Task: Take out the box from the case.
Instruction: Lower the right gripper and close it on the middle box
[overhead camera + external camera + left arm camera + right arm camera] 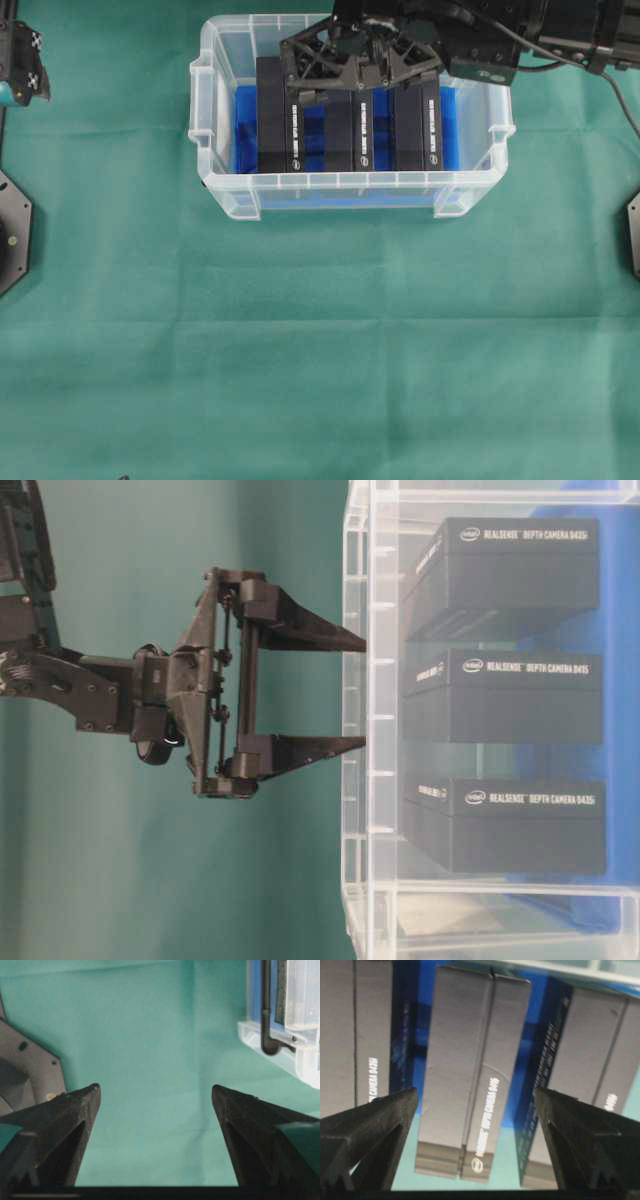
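Your case (215,150) sits on the green cloth (320,350) with three black boxes standing in it; the middle box (470,1075) lies below your right gripper (475,1105) and its spread, empty jaws. Descend off-centre and a fingertip could strike a neighbouring box. The left gripper (155,1095) idles wide apart.

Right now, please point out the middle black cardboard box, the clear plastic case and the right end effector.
Middle black cardboard box (475,1075): right wrist view, top face.
Clear plastic case (350,181): overhead view, near rim.
Right end effector (352,692): table-level view, between fingertips.
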Robot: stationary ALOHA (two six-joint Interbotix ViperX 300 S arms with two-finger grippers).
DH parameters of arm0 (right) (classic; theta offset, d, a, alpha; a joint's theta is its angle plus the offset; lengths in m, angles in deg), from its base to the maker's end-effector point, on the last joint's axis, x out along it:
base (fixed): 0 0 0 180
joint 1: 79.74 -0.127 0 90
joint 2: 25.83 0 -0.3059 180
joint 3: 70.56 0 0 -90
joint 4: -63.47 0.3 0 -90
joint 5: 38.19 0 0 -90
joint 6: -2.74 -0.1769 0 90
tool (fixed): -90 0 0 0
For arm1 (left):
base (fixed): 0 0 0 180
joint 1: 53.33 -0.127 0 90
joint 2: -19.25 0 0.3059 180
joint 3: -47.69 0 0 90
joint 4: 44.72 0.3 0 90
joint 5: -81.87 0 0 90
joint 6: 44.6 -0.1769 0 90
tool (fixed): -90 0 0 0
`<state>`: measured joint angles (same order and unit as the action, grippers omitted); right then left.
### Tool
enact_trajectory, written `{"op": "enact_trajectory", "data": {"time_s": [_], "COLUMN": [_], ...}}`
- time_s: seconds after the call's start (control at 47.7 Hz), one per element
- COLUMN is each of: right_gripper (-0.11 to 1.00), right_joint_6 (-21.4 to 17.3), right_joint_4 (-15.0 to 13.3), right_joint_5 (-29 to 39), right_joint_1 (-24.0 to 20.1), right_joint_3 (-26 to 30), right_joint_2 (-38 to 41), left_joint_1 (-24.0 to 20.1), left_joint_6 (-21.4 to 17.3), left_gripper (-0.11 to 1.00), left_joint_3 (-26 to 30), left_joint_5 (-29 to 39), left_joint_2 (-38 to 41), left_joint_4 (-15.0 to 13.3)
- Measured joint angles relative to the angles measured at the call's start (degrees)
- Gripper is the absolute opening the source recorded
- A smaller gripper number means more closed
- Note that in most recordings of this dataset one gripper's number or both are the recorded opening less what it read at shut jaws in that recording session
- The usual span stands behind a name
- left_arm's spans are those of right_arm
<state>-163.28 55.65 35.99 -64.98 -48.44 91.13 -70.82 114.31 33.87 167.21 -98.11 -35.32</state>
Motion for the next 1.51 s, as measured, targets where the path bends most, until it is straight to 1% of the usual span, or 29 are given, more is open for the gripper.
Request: {"op": "enact_trajectory", "data": {"time_s": [0.147,0.524,0.754,0.985,1.194,1.508], "right_gripper": [0.94,0.94,0.94,0.94,0.94,0.93], "right_joint_6": [0.0,0.3,0.4,0.4,0.4,-0.1], "right_joint_4": [0.4,1.8,2.5,2.6,4.0,4.2], "right_joint_5": [-2.1,-4.7,-5.1,-6.9,-8.4,-9.1], "right_joint_1": [0.2,0.7,0.6,0.7,0.6,0.6], "right_joint_3": [-1.1,-2.9,-3.4,-4.5,-5.8,-5.9], "right_joint_2": [0.0,1.2,2.6,3.8,4.7,4.8], "left_joint_1": [0.0,0.0,0.0,0.0,0.0,0.0], "left_joint_6": [0.1,0.2,-0.1,-0.2,-0.3,-0.3], "left_gripper": [0.92,0.92,0.92,0.92,0.92,0.92], "left_joint_3": [0.0,0.0,0.0,0.0,0.0,0.0], "left_joint_5": [0.0,0.0,0.1,0.0,0.1,0.1], "left_joint_2": [0.0,0.0,0.0,0.0,0.0,0.0], "left_joint_4": [-0.1,0.0,0.0,0.0,0.0,0.0]}}
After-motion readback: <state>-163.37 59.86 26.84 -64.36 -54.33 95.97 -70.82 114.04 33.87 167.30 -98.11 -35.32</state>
